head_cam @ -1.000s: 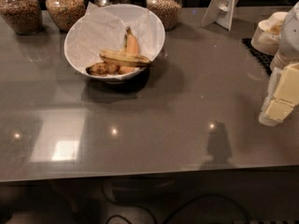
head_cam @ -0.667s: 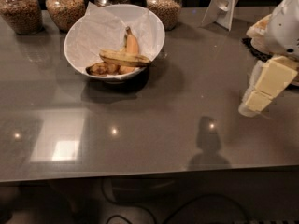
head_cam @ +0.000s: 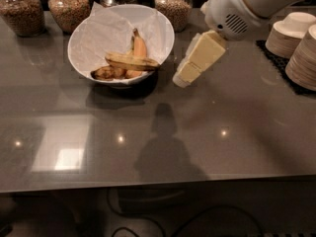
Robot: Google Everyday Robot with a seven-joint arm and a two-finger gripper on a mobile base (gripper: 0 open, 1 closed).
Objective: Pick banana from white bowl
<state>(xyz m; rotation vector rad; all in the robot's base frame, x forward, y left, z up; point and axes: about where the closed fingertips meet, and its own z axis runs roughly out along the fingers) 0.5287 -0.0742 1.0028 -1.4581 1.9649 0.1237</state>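
Observation:
The white bowl (head_cam: 84,31), lined with crinkled white paper, stands at the back left of the grey table. The banana (head_cam: 132,61), long and dull yellow with a dark tip, lies across the bowl's front. A shorter orange-toned banana (head_cam: 140,46) leans up behind it and a stubby brown-spotted one (head_cam: 106,73) lies at the front left. My gripper (head_cam: 183,78) with cream-coloured fingers hangs just right of the bowl's rim, above the table, pointing down and left. It holds nothing.
Several glass jars of grains (head_cam: 68,6) stand along the back edge behind the bowl. Stacks of small beige paper bowls (head_cam: 301,43) sit on a dark mat at the right. The arm's white body (head_cam: 237,9) reaches in from the upper right.
The gripper has swung in from the right edge toward the bowl and now hangs beside its rim. The view has not shifted, and the bowl has stayed in place.

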